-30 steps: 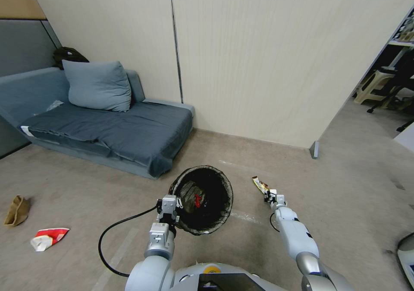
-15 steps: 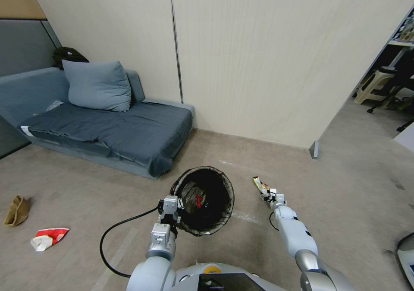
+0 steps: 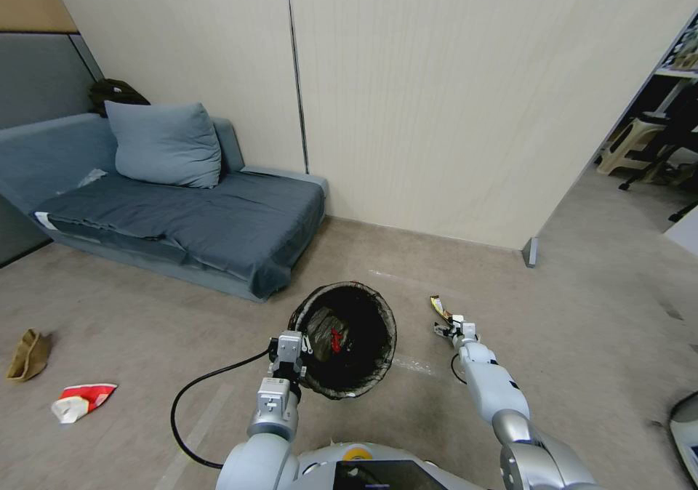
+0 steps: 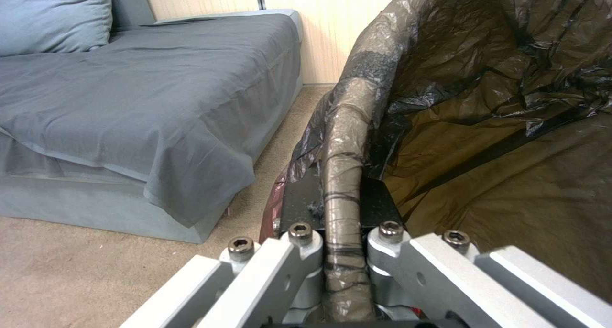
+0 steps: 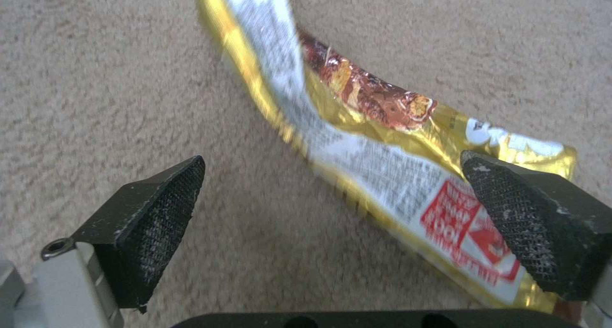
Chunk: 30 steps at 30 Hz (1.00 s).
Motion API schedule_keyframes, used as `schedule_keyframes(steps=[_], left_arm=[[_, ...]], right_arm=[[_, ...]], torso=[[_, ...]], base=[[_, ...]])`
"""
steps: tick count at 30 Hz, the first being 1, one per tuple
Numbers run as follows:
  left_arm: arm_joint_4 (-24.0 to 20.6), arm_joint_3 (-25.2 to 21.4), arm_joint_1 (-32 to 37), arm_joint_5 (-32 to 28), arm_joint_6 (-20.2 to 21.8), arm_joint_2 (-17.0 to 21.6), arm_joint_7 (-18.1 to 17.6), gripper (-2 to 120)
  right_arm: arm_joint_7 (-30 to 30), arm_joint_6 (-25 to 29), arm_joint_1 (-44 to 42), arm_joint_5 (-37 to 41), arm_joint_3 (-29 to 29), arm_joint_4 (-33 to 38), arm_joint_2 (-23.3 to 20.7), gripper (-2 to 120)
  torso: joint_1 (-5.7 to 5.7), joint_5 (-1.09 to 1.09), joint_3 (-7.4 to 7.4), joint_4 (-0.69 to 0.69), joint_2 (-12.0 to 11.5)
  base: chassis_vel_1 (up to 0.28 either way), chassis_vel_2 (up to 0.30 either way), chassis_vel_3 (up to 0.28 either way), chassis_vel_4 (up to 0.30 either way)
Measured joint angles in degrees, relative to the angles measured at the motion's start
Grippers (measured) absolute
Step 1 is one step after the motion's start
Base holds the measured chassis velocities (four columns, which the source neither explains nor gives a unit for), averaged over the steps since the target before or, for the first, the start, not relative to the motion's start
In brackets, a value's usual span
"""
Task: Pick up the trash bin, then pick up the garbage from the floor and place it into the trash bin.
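While left gripper (image 3: 289,360) clamps trash bin (image 3: 347,337) rim | right gripper (image 5: 344,208) wide, straddling yellow wrapper (image 5: 382,175)

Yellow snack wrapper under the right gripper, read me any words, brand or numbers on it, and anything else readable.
Yellow snack wrapper: small print on its white strip, too blurred to read.
Its red patch: white characters, blurred, unreadable.
Red-and-white wrapper on the floor: too small to read.
Yellow wrapper's gold part: large white lettering, partly hidden, unreadable.

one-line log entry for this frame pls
left gripper: shut on trash bin rim, bin held tilted | right gripper: open, straddling yellow wrapper on floor, not gripped | red-and-white wrapper, brown paper still on floor
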Motion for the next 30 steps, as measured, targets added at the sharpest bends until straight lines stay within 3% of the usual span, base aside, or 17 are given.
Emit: schedule_keyframes(steps=[4, 11, 30], left_arm=[[0.05, 0.01, 0.03, -0.01, -0.06, 0.04, -0.05, 1], [0.13, 0.15, 0.07, -0.03, -0.11, 0.07, -0.11, 1], [0.31, 0.91, -0.16, -0.09, -0.14, 0.15, -0.16, 1]], right_arm=[[0.92, -0.73, 0.59, -0.17, -0.17, -0.71, -0.04, 96], [1.96, -1.20, 1.24, -0.23, -0.20, -1.87, -0.13, 67], [2.08, -0.85, 0.48, 0.01, -0.02, -1.40, -0.43, 2]], torso=[[0.00, 0.00, 0.00, -0.01, 0.00], [0.00, 0.00, 0.00, 0.00, 0.00], [0.00, 0.00, 0.00, 0.00, 0.00]], base=[[0.000, 0.000, 0.000, 0.000], [0.000, 0.000, 0.000, 0.000], [0.000, 0.000, 0.000, 0.000]])
